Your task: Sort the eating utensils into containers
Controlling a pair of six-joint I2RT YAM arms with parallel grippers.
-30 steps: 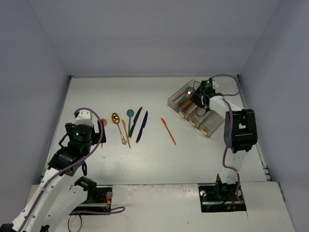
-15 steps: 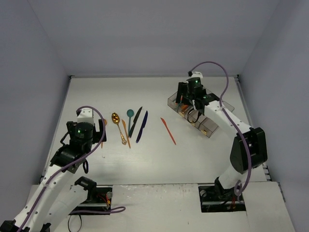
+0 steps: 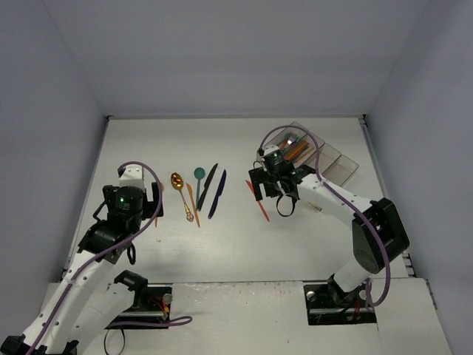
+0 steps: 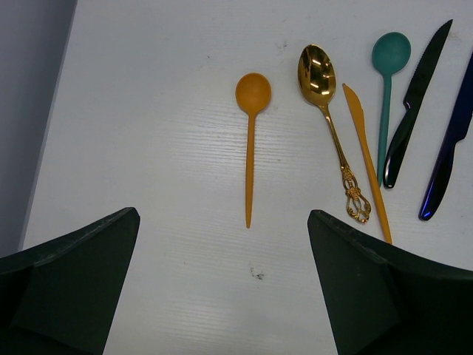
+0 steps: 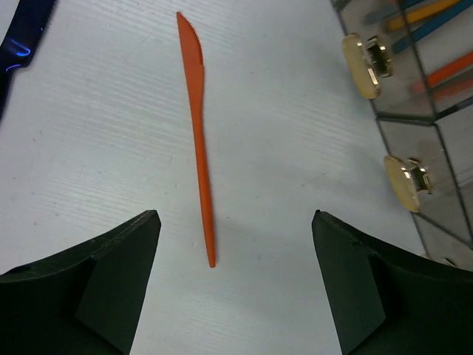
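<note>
Six eating utensils lie in a row left of centre: an orange spoon [image 4: 250, 140], gold spoon [image 4: 325, 111], orange knife [image 4: 366, 159], teal spoon [image 4: 386, 89], black knife [image 4: 414, 111] and navy knife [image 4: 447, 155]. My left gripper [image 3: 148, 211] [image 4: 222, 244] hovers open just short of the orange spoon's handle tip. A red-orange knife [image 3: 264, 213] [image 5: 198, 126] lies alone mid-table. My right gripper [image 3: 270, 198] [image 5: 235, 222] hangs open above its handle end, touching nothing. The clear containers [image 3: 329, 163] [image 5: 436, 118] stand at the back right, with several coloured utensils in the leftmost bin.
Gold clips [image 5: 366, 59] join the bins on their near side. The navy knife's blade [image 5: 22, 37] shows at the right wrist view's upper left. Grey walls close in the white table [image 3: 244, 244] on three sides.
My right arm has swung from over the containers down and left to above the red-orange knife, and its jaws have opened wider. The left arm has barely shifted.
</note>
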